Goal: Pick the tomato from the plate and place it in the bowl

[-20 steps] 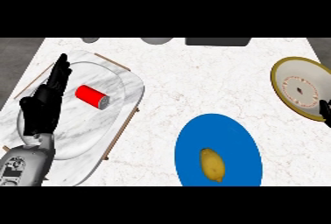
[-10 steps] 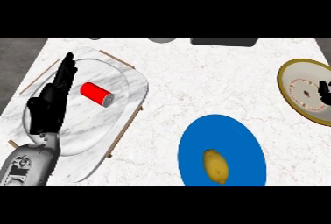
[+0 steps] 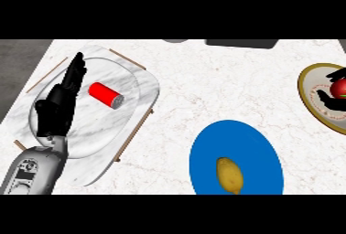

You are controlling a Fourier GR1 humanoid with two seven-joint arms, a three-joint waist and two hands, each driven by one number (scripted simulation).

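A: quick one; where's the tomato (image 3: pixel 341 87)?

B: far right edge, over the cream bowl (image 3: pixel 312 98) with the dark gold rim; right hand (image 3: pixel 331 97) has its black fingers curled round it, so it's grasping the tomato; only a red patch shows between the fingers, rest is hidden or cut by the frame.

A: lifted or resting?

B: can't tell from this angle; call it held at the bowl.

A: handling?

B: my guess: light, round, smooth skin so a bit slippery, soft enough to bruise; best hold is fingers on opposite sides across the widest part, thumb under; that's roughly how the fingers sit now.

A: left hand (image 3: pixel 59 103)?

B: fingers straight and released, holding nothing, resting over the clear glassy plate (image 3: pixel 138 89) at the left; red can (image 3: pixel 106 93) lies on its side just beside those fingertips, to their right, on the plate.

A: surface, room?

B: white marble counter (image 3: pixel 216 77), flat; the bowl sits right beneath the grasping fingers, at the right edge; blue plate (image 3: pixel 233 146) with a yellow lemon (image 3: pixel 229 174) lies to the left of the bowl; the can takes none of the bowl's space.
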